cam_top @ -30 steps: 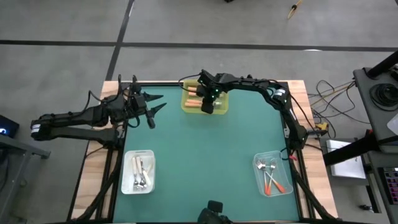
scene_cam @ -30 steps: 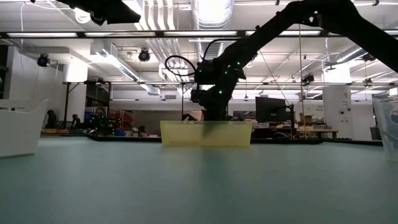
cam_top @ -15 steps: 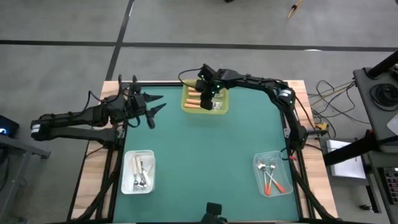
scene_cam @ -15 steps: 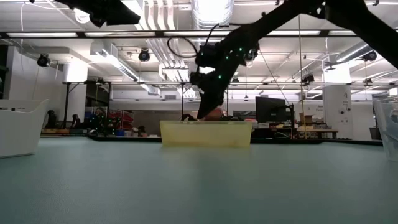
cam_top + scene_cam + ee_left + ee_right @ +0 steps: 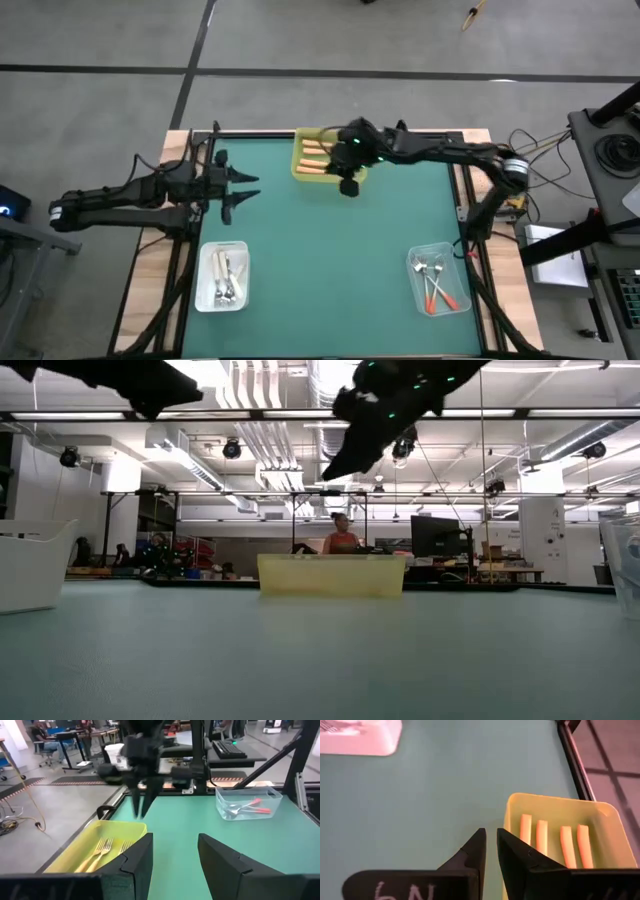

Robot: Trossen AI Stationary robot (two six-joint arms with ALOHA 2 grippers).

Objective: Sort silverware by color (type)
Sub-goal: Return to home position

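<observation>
The right arm reaches in high and long from its base, and the right gripper (image 5: 348, 186) hangs in the air with its tips pointing down, raised well clear of the green surface (image 5: 330, 260). Its two fingers stand only a narrow slit apart, with nothing between them. Pale hand-written marks on the gripper's body show in the right wrist view, cut off by the frame and unreadable. Just beside and below this gripper sits the yellow bin (image 5: 297, 170), holding the light orange forks (image 5: 313, 158); four of their handles lie side by side in it. The left arm stretches level from its own side, and the left gripper (image 5: 240, 189) is held off to the yellow bin's side, well apart from the right gripper, fingers partly open and empty. Near the left gripper, towards the surface's front edge, the white bin (image 5: 222, 245) holds the white-handled forks (image 5: 225, 275). Far from both grippers, at the opposite front corner, the transparent bin (image 5: 440, 248) holds the red-orange forks (image 5: 440, 290). No fork lies loose on the surface. Beyond the yellow bin, in the room behind, a person (image 5: 342, 538) in an orange top shows.
</observation>
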